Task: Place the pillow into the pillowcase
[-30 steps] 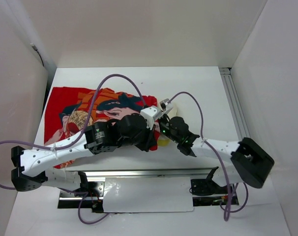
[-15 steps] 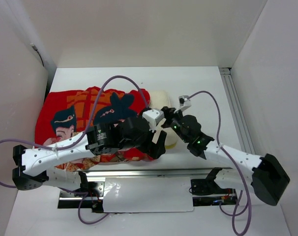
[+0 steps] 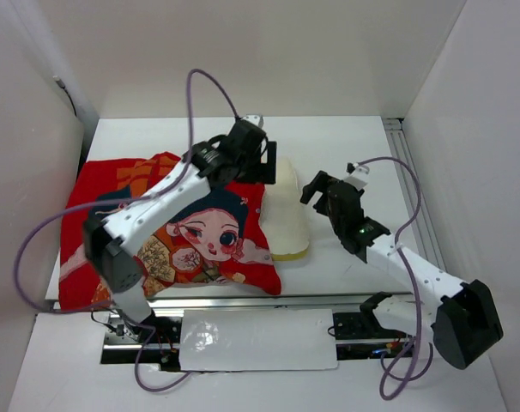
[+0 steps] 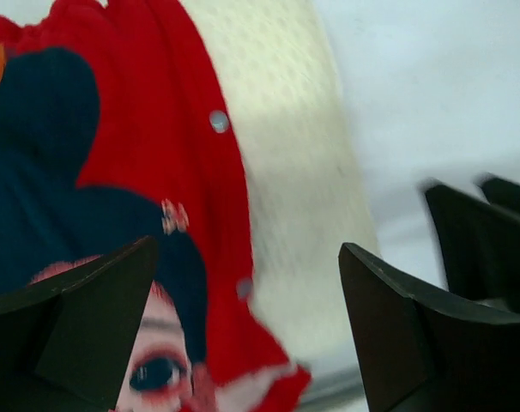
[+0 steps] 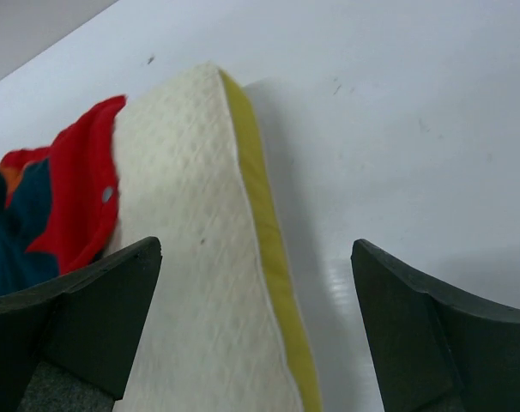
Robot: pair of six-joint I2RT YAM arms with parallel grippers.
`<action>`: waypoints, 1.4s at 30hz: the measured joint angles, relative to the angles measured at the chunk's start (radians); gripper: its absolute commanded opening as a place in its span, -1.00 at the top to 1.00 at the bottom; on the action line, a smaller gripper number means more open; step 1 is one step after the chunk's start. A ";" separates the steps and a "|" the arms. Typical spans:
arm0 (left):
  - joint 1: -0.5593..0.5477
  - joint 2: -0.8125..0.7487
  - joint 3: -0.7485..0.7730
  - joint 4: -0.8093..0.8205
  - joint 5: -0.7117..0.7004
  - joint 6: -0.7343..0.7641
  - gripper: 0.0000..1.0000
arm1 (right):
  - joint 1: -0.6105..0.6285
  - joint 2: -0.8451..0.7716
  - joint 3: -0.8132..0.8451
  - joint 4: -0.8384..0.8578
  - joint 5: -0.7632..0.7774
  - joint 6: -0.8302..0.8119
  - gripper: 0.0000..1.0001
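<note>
Top external view shows me the pillowcase (image 3: 187, 245) spread on the left part of the table (image 3: 354, 142). The pillow (image 3: 284, 219) lies at its right side, and only a cream strip with yellow piping (image 5: 262, 225) shows beyond the red cloth. My left gripper (image 3: 265, 166) hangs above the far end of this strip, jaws wide apart and empty. My right gripper (image 3: 315, 186) is just beside the pillow's right edge, jaws also apart, holding nothing. The left wrist view is blurred; the grey dots (image 4: 219, 121) on the red hem are maybe snap buttons
</note>
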 measured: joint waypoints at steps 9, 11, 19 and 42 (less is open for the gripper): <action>0.093 0.430 0.264 -0.089 0.035 0.072 -0.94 | -0.171 0.196 0.133 0.012 -0.161 -0.038 -0.95; 0.100 0.423 0.235 -0.098 0.050 0.089 -0.94 | -0.190 0.256 0.167 0.019 -0.206 -0.048 -0.98; 0.105 0.364 0.075 -0.080 0.101 0.152 0.94 | -0.199 0.454 0.222 0.104 -0.394 -0.066 -1.00; 0.074 0.361 0.426 -0.193 0.099 0.216 1.00 | 0.022 0.402 0.043 0.630 -0.932 -0.342 1.00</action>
